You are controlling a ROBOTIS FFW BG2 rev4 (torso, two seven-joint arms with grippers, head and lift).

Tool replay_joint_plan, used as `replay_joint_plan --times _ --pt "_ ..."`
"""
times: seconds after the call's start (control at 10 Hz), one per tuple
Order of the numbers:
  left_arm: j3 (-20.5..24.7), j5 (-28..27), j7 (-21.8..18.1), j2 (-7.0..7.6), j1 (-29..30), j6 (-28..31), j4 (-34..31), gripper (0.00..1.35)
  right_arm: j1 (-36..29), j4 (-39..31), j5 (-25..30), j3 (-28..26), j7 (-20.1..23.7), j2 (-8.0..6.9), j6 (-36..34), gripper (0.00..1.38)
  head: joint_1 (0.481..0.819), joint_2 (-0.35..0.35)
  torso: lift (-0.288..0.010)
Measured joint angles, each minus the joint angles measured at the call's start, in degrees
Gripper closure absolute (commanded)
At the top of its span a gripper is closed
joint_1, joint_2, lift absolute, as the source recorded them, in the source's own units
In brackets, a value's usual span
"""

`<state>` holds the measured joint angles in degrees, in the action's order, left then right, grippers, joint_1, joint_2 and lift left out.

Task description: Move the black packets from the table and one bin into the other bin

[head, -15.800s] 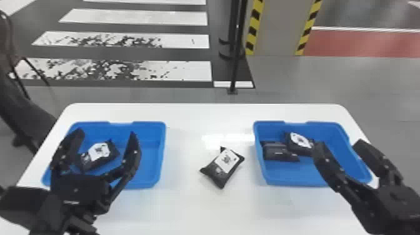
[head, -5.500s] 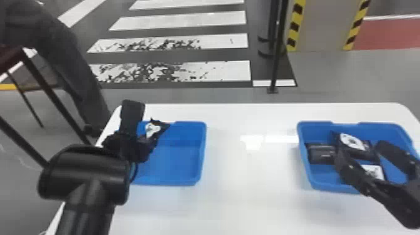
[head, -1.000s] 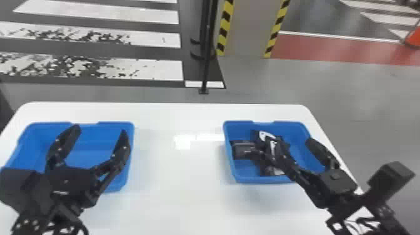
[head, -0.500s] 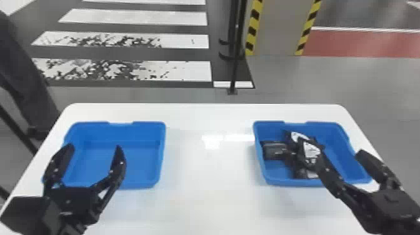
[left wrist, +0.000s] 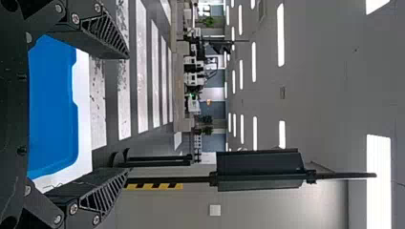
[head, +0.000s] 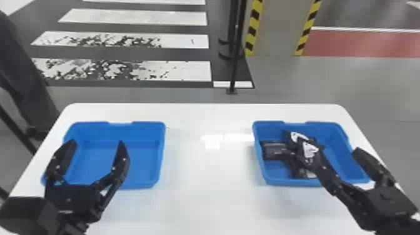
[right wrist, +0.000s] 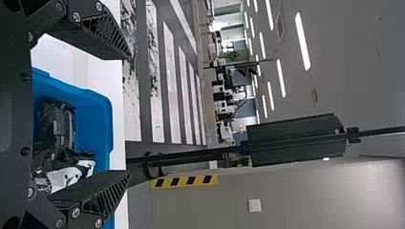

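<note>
The left claw (head: 97,142) and right claw (head: 328,147) are hanging wide and empty while the black packets (head: 275,151) are lying in the right-hand blue bin (head: 323,125), and careful withdrawing is likely needing no lift before swinging aside.

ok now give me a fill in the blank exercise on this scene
1. The left bin and the right bin are both coloured ____.
2. The black packets lie in the ____ bin.
3. The left pincer is ____, not shut.
4. The tabletop is coloured ____.

Missing words: blue; right; open; white
</note>
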<state>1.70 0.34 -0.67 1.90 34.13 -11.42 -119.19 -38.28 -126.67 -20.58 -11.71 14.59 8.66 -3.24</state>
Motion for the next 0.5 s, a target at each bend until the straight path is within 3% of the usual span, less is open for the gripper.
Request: replay_joint_plan --times 0.5 --pt "-0.37 0.24 -0.03 0.19 0.03 -0.39 -0.97 0.20 0.44 0.94 -0.64 0.64 0.00 0.11 2.28 0.18 0.695 -0.048 -0.110"
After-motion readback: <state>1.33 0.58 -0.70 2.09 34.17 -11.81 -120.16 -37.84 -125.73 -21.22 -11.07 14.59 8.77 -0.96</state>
